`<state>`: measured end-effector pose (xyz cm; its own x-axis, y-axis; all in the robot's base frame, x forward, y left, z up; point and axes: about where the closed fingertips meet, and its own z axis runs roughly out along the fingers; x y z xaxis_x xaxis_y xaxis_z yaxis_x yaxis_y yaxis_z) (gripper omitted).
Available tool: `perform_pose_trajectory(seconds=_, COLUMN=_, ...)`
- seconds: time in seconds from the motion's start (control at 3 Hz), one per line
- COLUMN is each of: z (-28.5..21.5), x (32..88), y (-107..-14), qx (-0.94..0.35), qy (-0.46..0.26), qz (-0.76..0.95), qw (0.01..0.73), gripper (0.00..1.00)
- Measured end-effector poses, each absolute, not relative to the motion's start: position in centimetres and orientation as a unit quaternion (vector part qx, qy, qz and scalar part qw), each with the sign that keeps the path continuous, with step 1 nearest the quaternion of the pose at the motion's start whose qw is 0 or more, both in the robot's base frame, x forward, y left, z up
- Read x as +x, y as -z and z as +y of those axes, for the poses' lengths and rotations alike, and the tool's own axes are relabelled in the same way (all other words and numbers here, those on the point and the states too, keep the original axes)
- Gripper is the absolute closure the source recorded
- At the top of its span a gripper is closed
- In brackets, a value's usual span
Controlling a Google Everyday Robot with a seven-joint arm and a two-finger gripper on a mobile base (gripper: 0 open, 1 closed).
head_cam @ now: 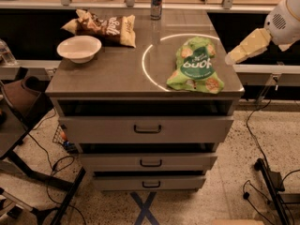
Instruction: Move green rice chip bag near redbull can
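– Camera view. Edges first: position of green rice chip bag point(196, 65)?
– Lies flat on right half of cabinet top point(103, 78). Lower end close to front edge, right side close to right edge, nothing overhanging. Lies inside a thin white ring point(143, 62) marked on the surface.
– Redbull can point(156, 2)?
– Stands upright at back edge, near the middle, well apart from the bag. Bare surface between the two.
– Gripper point(233, 56)?
– Hangs off the right edge of the cabinet, above top level, tip angled down toward the bag's upper right side. Near it, not touching. Spread or closed: cannot tell.
– Other occupants, open room?
– Brown chip bag point(104, 27) flat at back left. White bowl point(78, 48) just in front of it, near left edge. Wide bare stretch across middle and front left. Below the top, three drawers point(147, 129) with dark handles. On the floor, blue tape cross point(144, 209) in front of the unit, cables point(255, 139) trailing at right.
– Writing?
– White lettering on green bag, upside down from this side, not legible as a word; round tan chips pictured around it. Pale script on brown bag, unreadable. Silver and blue on the can, no legible text.
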<state>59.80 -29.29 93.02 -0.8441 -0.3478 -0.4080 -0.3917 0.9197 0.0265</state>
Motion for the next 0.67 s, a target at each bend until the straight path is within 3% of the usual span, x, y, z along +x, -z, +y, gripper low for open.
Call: perform_pose_trajectory(seconds=0.67, z=-27.8, x=61.0, y=-92.9, qx=-0.193, qy=-0.055, qz=0.956, qw=0.213, gripper=0.00)
